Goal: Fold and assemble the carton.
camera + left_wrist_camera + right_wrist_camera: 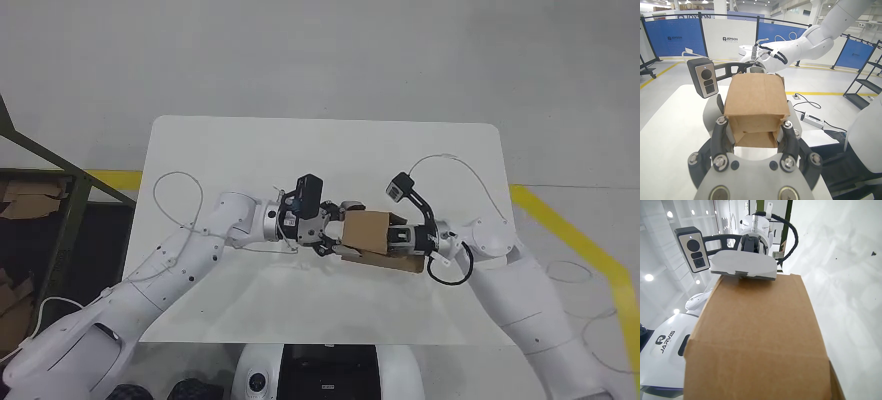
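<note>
Brown cardboard carton [365,232] over white worktop [300,150], left hand [754,121] clamped on its sides, right hand [403,238] state cannot tell

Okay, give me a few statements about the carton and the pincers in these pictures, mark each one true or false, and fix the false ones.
1. The carton sits between the two arms, over the white table. True.
2. The carton is a flat sheet. False: it is opened into a box shape.
3. The carton end facing the left pincer is open. True.
4. The left pincer hangs well clear of the carton. False: its fingers flank the open end on both sides.
</note>
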You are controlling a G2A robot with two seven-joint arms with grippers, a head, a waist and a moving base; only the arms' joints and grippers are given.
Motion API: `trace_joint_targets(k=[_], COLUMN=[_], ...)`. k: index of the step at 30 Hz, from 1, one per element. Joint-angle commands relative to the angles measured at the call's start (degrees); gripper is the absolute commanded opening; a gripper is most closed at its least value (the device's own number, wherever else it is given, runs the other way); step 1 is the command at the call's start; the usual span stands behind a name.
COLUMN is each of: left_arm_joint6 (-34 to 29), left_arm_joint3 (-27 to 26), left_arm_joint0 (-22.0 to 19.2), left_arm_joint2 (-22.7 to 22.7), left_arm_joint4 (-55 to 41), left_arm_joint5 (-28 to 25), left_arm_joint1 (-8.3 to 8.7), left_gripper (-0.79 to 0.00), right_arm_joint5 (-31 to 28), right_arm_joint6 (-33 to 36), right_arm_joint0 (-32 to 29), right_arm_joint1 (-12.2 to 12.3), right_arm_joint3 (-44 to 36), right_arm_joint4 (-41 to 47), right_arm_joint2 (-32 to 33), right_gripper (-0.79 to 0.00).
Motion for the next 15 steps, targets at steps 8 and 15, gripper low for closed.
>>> trace_joint_targets(k=[8, 15], left_arm_joint6=[0.2, 0.9], left_arm_joint3=[0.3, 0.2], left_arm_joint0=[0.1, 0.4], left_arm_joint2=[-0.4, -0.9], left_arm_joint4=[-0.4, -0.1], left_arm_joint5=[0.0, 0.0], left_arm_joint1=[0.07, 0.02], left_gripper=[-0.262, -0.314], right_arm_joint5=[-0.7, -1.3], right_arm_joint6=[-0.4, -1.4], right_arm_joint0=[-1.4, -1.8], right_arm_joint1=[0.6, 0.5], right_arm_joint3=[-0.2, -1.0], right_arm_joint4=[0.4, -0.6], right_arm_joint2=[2.4, 2.0], right_gripper=[-0.785, -0.785])
